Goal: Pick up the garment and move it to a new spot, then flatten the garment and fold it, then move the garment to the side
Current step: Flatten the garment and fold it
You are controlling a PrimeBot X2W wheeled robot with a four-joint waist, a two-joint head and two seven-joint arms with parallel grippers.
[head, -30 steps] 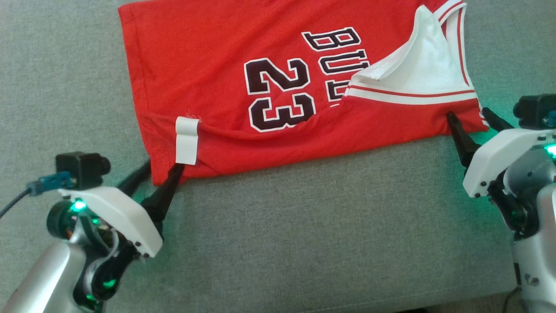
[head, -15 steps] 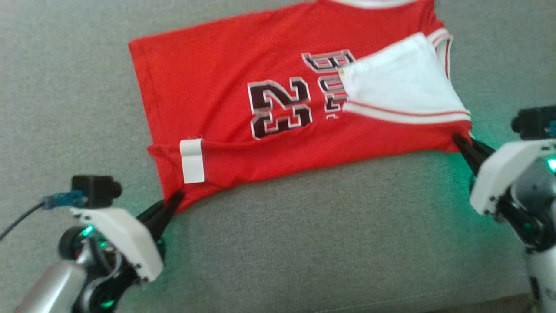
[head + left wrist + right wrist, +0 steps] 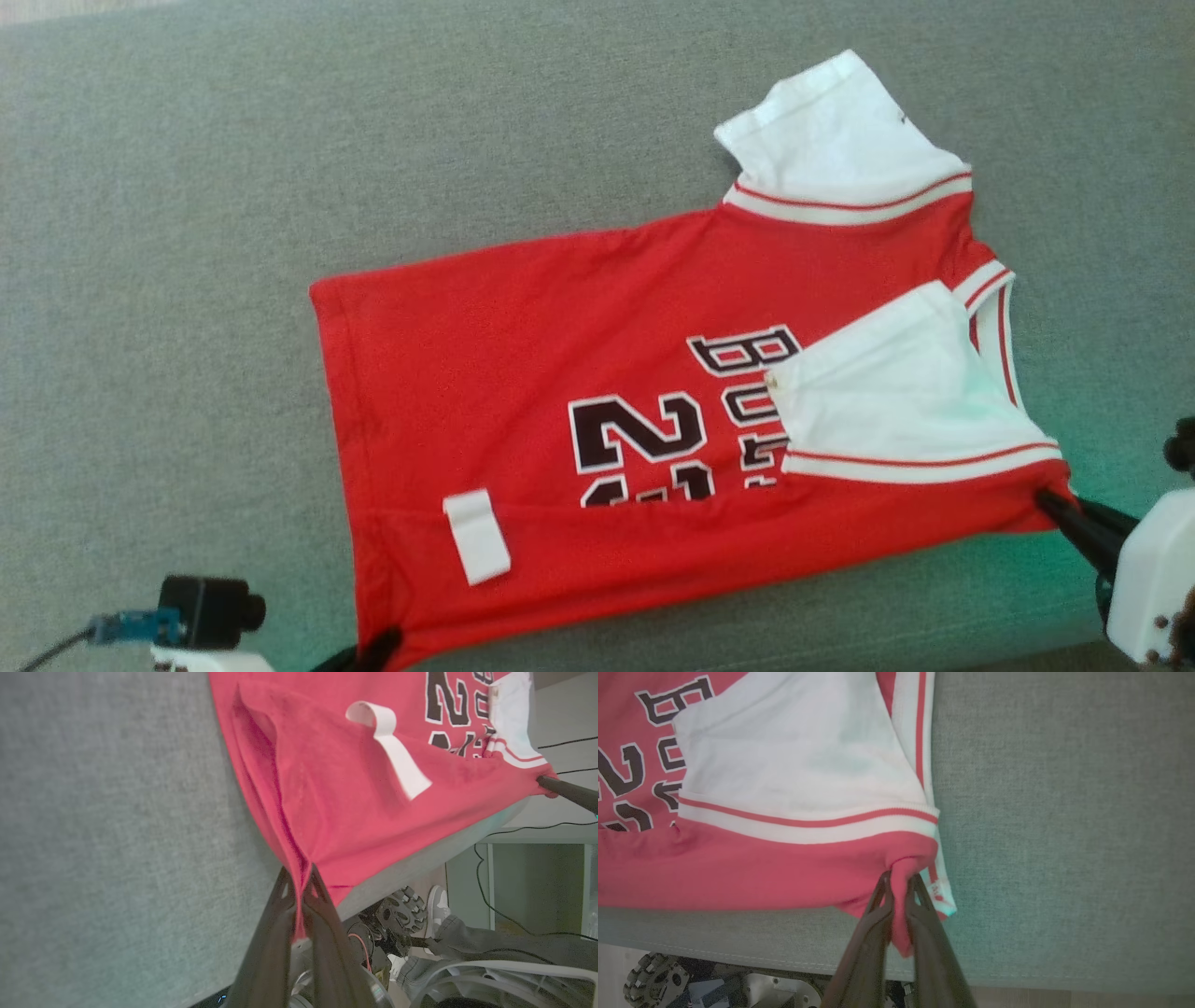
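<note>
Left end effector (image 3: 299, 871) and right end effector (image 3: 900, 876) each pinch a jersey (image 3: 523, 373) corner (shoe (image 3: 437, 903) beyond the grey cushion (image 3: 187, 233) edge).

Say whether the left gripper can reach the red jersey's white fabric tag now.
Probably not: the left gripper is shut on a corner of the red jersey, though the white fabric tag lies uncovered.

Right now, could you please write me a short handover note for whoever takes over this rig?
The jersey lies spread on the grey cushion, its near edge pinched at both ends.
The left gripper has its fingers shut on the hem corner.
The right gripper has its fingers shut on the red fabric by the white sleeve.
Done: laid out, both ends gripped.
Left: finish the fold, then move it aside.
</note>
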